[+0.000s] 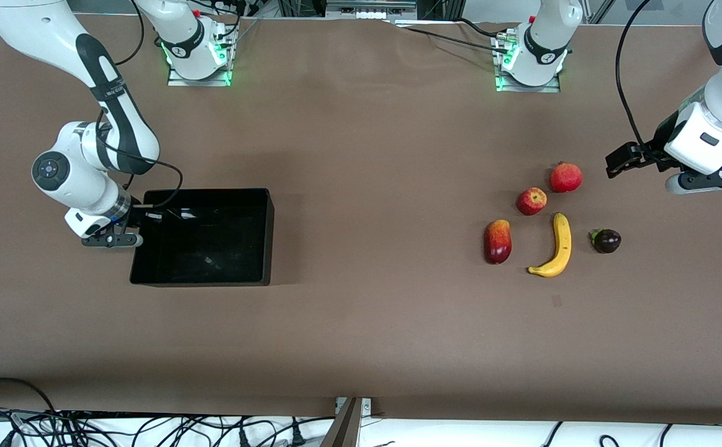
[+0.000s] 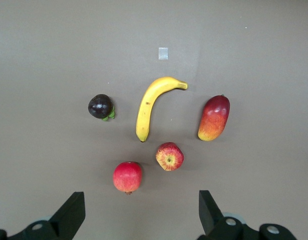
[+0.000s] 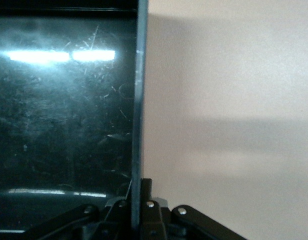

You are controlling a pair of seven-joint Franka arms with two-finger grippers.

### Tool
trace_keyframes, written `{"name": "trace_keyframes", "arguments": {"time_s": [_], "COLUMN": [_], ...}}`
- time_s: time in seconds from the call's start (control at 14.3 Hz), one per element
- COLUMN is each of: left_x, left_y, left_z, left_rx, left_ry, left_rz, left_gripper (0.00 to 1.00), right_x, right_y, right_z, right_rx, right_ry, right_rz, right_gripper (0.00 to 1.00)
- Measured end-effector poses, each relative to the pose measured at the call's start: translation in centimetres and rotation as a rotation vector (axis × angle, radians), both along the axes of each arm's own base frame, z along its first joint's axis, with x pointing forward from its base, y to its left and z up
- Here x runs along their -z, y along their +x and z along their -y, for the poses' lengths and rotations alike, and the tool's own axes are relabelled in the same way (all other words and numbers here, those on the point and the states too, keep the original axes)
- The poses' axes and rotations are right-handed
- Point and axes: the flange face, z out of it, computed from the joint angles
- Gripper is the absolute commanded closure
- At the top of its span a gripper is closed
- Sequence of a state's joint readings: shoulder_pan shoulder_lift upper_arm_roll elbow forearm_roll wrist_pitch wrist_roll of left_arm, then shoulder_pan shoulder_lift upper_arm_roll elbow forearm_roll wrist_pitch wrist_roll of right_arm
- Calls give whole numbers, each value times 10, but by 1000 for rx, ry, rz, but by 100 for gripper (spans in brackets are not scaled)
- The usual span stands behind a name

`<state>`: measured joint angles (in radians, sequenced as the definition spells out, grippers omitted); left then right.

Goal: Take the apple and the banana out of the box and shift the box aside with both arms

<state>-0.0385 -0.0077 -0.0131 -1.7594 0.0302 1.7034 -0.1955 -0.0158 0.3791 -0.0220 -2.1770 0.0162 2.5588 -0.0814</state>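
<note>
Five fruits (image 2: 154, 130) under left pincer (image 2: 141, 220), right pincer (image 3: 138, 197) clamping box (image 3: 138, 100) wall

A brown matte counter (image 1: 361, 323) is filling nearly the whole front view, its covering lying slightly wrinkled toward the edge farthest from the front camera. A small pale square of tape (image 1: 557, 301) is sitting on the covering toward the left arm's end of the counter. Black cables (image 1: 149, 428) are trailing over a white surface along the counter's nearest edge, and even overhead light is casting soft shadows.
</note>
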Motion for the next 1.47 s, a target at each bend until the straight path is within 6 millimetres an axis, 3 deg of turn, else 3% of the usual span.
{"name": "trace_keyframes", "arguments": {"time_s": [0.07, 0.14, 0.21, 0.42, 0.63, 0.84, 0.98, 1.26, 1.47], "left_x": [0, 0, 0, 0, 0, 0, 0, -3, -4], "left_y": [0, 0, 0, 0, 0, 0, 0, 0, 1], "left_z": [0, 0, 0, 0, 0, 0, 0, 0, 0], "left_rx": [0, 0, 0, 0, 0, 0, 0, 0, 0], "left_ry": [0, 0, 0, 0, 0, 0, 0, 0, 0], "left_rz": [0, 0, 0, 0, 0, 0, 0, 5, 8], "left_gripper": [0, 0, 0, 0, 0, 0, 0, 0, 0], "right_x": [1, 1, 1, -3, -37, -115, -173, -270, -318], "right_y": [-1, -1, -1, 3, 25, 51, 56, 42, 21], "right_z": [0, 0, 0, -2, -9, -27, -41, -52, -55], "right_rx": [1, 1, -4, -46, -64, -84, -105, -127, -134], "right_ry": [1, 1, 1, 2, 8, 22, 28, 25, 21], "right_rz": [-2, -2, -2, 6, -3, -47, -54, -20, -20], "right_gripper": [100, 60, 1, 0, 0, 0, 0, 0, 0]}}
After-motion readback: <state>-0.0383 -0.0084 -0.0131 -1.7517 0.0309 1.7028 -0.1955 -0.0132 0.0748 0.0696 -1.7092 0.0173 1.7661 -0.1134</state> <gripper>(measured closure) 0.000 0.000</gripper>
